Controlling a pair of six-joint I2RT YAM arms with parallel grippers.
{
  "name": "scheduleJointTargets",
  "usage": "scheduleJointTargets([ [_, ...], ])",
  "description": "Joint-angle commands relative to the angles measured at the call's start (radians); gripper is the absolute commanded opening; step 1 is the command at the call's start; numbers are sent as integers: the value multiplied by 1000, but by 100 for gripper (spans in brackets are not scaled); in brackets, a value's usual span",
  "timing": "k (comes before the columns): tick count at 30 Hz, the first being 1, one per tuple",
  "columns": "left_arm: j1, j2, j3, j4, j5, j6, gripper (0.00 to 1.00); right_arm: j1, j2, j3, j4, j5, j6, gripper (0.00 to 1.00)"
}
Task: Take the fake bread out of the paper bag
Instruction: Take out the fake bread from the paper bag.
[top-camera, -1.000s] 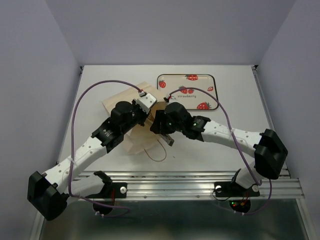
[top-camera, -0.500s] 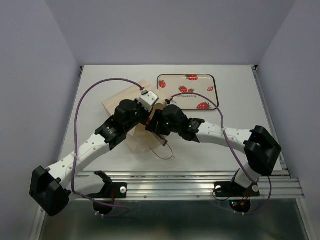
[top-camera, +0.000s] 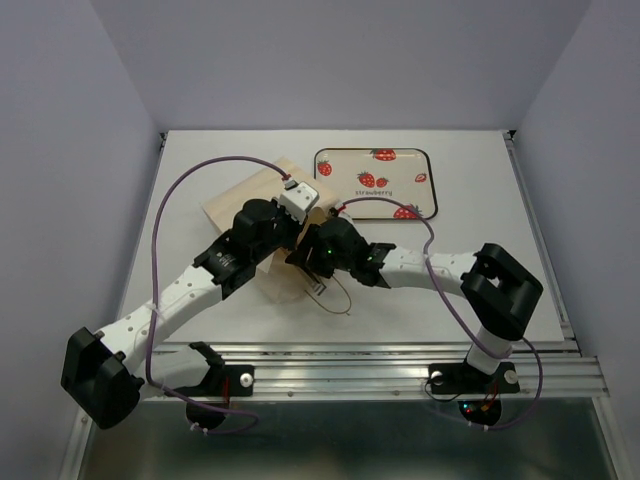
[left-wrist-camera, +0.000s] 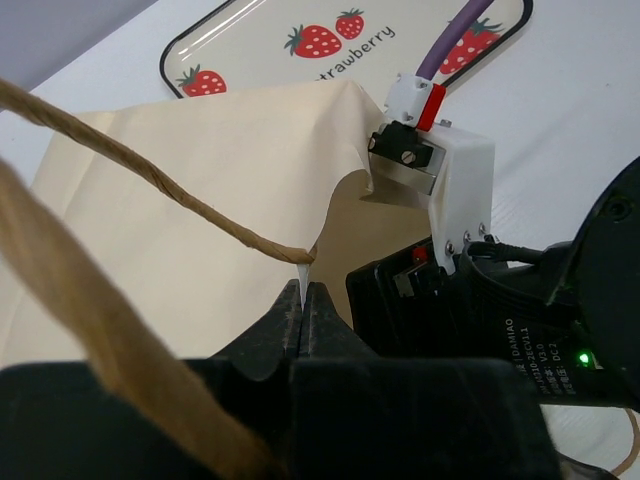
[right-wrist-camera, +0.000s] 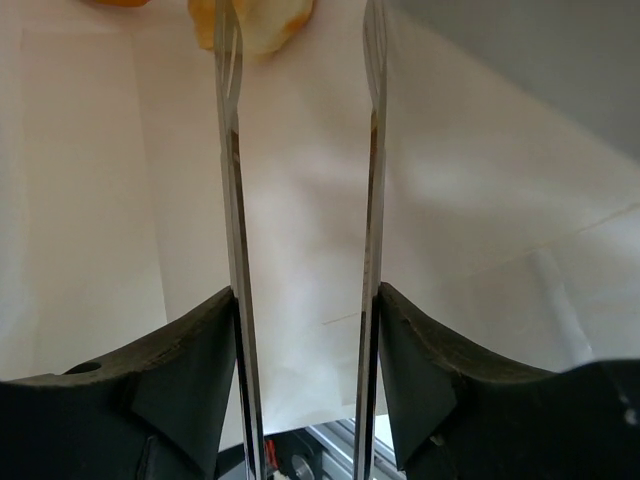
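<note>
**A:** Right gripper (right-wrist-camera: 300, 60) is now deeper inside the paper bag (left-wrist-camera: 200, 180), jaws half apart and empty.

**B:** Yep, left gripper (left-wrist-camera: 303, 300) pinches the bag's lip. The bread (right-wrist-camera: 270, 25) sits just past the right tips, so the grab looks close.

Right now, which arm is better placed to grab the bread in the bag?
Right. The right gripper is open inside the bag, bread just ahead of its fingertips. The left gripper is shut on the bag's rim, holding it open.
</note>
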Motion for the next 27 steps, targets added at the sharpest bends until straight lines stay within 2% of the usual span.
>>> scheduleJointTargets([
  [1,-10,-10,61,71,19,-18,0,10,36,8,122,-49,21,60],
  [3,-12,-5,61,71,26,-20,0,10,44,-15,196,-54,32,60],
  [14,-15,3,60,67,42,-15,0,10,117,20,239,-40,64,59],
  [21,-16,1,55,71,32,-9,0,10,159,51,276,-52,58,53],
  [27,-16,-10,43,71,51,9,0,10,160,40,373,-116,-17,45],
])
